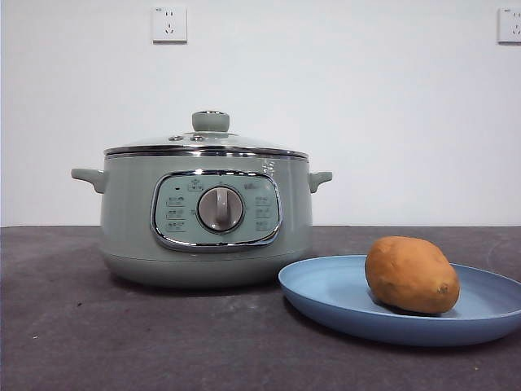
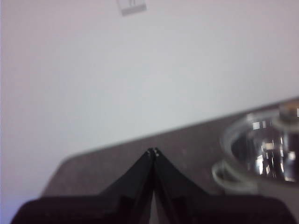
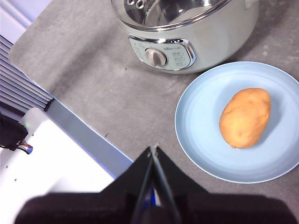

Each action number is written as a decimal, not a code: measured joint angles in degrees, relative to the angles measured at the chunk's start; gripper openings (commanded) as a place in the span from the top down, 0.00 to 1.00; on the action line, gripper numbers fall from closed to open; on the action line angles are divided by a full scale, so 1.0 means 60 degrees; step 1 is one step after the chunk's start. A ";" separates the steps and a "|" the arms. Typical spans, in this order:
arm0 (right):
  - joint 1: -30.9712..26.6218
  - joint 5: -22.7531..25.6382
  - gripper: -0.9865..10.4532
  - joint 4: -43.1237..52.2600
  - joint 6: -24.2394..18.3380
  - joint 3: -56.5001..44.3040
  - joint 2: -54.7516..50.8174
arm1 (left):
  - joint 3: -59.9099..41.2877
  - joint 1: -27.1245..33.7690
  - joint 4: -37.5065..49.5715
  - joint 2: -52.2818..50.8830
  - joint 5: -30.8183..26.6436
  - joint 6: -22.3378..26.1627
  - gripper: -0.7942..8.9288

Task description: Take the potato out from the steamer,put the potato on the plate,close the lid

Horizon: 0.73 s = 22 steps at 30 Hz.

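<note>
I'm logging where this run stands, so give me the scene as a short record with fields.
potato: lying on the plate, clear of both pincers
lid: seated on the steamer
plate position: on the table, beside the steamer, close to its base
left pincer: shut, empty, raised away from the steamer
right pincer: shut, empty, above the table near the plate
task state: all three steps look done

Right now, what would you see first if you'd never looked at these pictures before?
First the big green pot standing on the dark table, with its glass lid on. Then the orange-brown potato lying on the blue plate just beside the pot. Both grippers, left and right, are shut and away from everything.
</note>
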 measured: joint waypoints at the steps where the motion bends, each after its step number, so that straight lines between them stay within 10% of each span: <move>1: 0.0000 0.0000 0.91 -0.0004 0.0000 0.0000 0.0000 | -0.0288 0.0000 0.0000 -0.0186 -0.0047 -0.0047 0.92; 22: 0.0000 0.0000 0.91 -0.0004 0.0000 0.0000 0.0000 | -0.2976 0.0000 -0.0729 -0.1672 -0.0113 -0.0827 0.92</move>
